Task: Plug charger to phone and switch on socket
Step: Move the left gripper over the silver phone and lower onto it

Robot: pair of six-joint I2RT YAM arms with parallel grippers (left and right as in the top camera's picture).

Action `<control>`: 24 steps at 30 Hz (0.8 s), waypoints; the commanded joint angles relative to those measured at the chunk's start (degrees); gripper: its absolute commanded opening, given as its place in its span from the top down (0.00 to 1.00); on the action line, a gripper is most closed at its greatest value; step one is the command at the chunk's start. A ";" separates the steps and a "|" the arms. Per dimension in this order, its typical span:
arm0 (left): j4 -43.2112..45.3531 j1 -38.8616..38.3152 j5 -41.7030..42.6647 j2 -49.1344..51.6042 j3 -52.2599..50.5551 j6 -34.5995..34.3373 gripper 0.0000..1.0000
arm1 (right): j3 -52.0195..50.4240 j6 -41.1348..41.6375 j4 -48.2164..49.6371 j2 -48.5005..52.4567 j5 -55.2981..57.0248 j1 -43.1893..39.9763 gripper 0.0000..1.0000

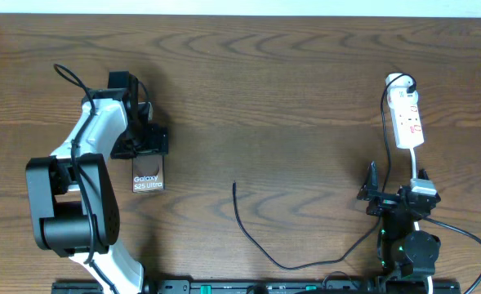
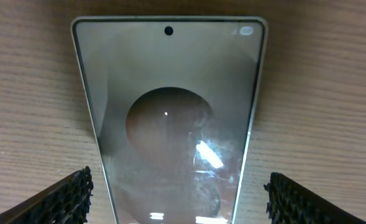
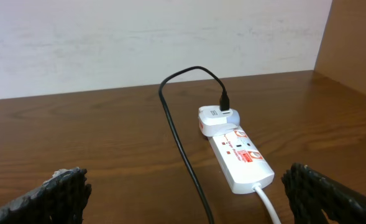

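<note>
The phone (image 1: 148, 178) lies flat on the wooden table, its brown face with white "Galaxy" lettering up. My left gripper (image 1: 149, 152) hangs over the phone's far end, open. In the left wrist view the phone (image 2: 170, 112) runs between the two fingertips (image 2: 64, 199), with a gap on each side. The charger (image 1: 252, 241) trails from its loose tip at mid-table to a white plug (image 3: 217, 118) seated in the socket (image 1: 408, 119). My right gripper (image 1: 398, 183) stands wide open just short of the socket (image 3: 242, 155), holding nothing.
The socket's white cord (image 3: 266, 202) runs back toward my right arm, beside the charger cable (image 3: 183, 149). A pale wall stands behind the table's far edge (image 3: 139, 90). The arm bases sit along the near edge.
</note>
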 commanded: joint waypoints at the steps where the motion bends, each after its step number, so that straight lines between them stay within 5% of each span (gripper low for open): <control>1: 1.79 0.24 -0.74 0.17 -2.10 0.98 0.12 | -0.04 -0.66 -0.24 -0.13 0.07 0.17 0.01; 24: 6.05 0.09 -0.28 0.17 -6.73 2.32 0.12 | -0.04 -0.66 -0.24 -0.13 0.07 0.17 0.01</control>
